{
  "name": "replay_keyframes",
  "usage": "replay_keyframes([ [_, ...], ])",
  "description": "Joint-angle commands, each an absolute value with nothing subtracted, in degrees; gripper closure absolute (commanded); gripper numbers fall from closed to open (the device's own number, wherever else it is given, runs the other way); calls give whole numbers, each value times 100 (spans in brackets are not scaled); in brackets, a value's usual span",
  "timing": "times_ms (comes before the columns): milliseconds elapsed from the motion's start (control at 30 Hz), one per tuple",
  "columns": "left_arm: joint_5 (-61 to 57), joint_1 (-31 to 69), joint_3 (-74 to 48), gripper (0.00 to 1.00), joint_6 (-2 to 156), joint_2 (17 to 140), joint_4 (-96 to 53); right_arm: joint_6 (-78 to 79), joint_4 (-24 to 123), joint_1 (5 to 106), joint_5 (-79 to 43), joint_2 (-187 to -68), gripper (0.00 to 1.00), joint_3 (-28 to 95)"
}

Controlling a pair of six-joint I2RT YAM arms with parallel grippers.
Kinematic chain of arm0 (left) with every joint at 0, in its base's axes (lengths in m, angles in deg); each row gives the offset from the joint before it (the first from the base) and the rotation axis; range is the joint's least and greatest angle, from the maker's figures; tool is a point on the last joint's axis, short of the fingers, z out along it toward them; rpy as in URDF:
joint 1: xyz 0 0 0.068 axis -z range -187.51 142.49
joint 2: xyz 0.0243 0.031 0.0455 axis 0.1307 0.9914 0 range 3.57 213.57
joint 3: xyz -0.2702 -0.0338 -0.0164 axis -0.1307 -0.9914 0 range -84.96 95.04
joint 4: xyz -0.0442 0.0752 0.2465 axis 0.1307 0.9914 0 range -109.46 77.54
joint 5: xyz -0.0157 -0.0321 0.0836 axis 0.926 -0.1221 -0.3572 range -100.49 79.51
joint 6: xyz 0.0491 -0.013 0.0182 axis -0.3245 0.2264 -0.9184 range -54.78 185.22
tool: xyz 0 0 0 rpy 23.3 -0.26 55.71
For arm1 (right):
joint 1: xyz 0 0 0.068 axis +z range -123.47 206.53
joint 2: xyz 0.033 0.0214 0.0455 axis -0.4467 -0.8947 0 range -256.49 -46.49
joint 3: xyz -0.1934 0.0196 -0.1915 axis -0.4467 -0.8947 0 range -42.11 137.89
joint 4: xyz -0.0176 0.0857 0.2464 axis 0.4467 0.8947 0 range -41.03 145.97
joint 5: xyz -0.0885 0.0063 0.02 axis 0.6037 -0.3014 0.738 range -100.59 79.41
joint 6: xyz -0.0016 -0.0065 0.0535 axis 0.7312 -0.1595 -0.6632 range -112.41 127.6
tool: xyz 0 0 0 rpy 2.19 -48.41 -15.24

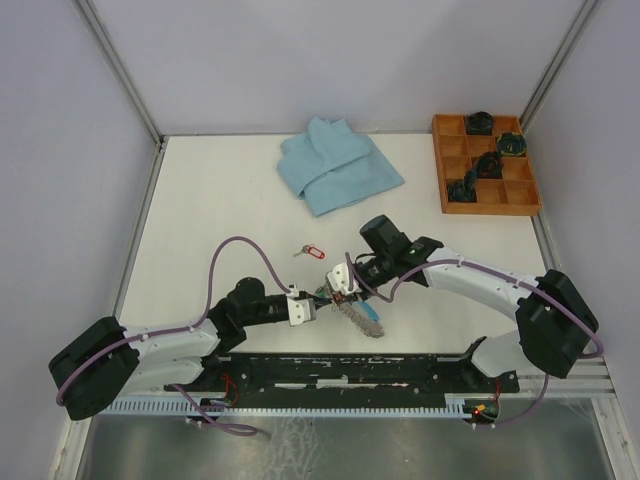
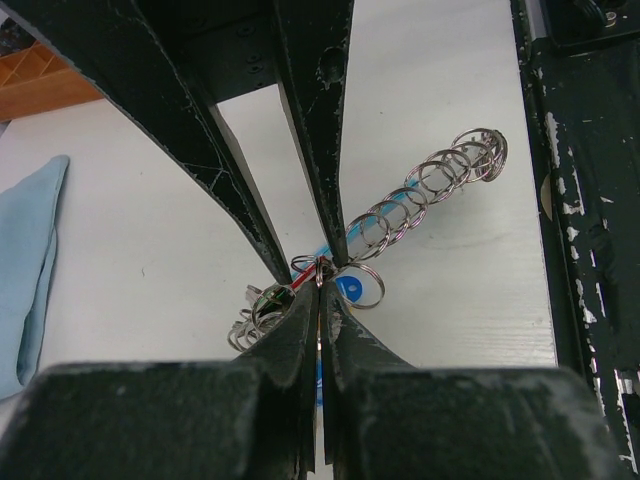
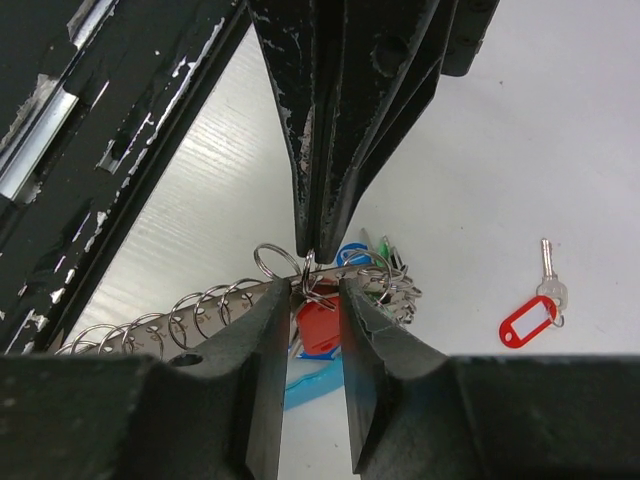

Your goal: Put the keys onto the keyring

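The keyring [image 1: 362, 316] is held up above the table between the two arms. It is a grey strip [image 2: 420, 195] carrying a row of wire loops, with a light-blue segment [image 3: 318, 384]. My left gripper [image 2: 320, 284] is shut, its tips pinching one small loop of the keyring [image 3: 308, 268]. Keys with green [image 2: 264, 304] and blue [image 2: 350, 288] tags hang bunched beside it. My right gripper [image 3: 310, 296] stands narrowly open around that same loop and a red-tagged key [image 3: 320, 326]; I cannot see its pads pressing on either. Another red-tagged key [image 3: 530, 316] lies loose on the table [image 1: 312, 251].
A folded light-blue cloth [image 1: 338, 163] lies at the back centre. A wooden compartment tray [image 1: 486, 196] with dark items stands at the back right. The black base rail [image 1: 360, 370] runs along the near edge, close in front of the keyring.
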State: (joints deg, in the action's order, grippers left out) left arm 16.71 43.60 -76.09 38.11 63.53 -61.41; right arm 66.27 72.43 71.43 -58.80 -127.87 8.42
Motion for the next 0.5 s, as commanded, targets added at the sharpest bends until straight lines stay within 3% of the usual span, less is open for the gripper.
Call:
replay_keyframes([
  [0, 1748, 4322, -7403, 97, 3569, 6182, -6394, 6750, 7503, 7179, -5676, -12782, 67, 1092],
  [367, 1710, 4298, -7432, 97, 3586, 6100, -6358, 6604, 7617, 7171, -5646, -12810, 77, 1196],
  [467, 1728, 4300, -7425, 97, 3596, 6126, -6371, 6479, 7604, 7175, -5680, -12827, 85, 1229],
])
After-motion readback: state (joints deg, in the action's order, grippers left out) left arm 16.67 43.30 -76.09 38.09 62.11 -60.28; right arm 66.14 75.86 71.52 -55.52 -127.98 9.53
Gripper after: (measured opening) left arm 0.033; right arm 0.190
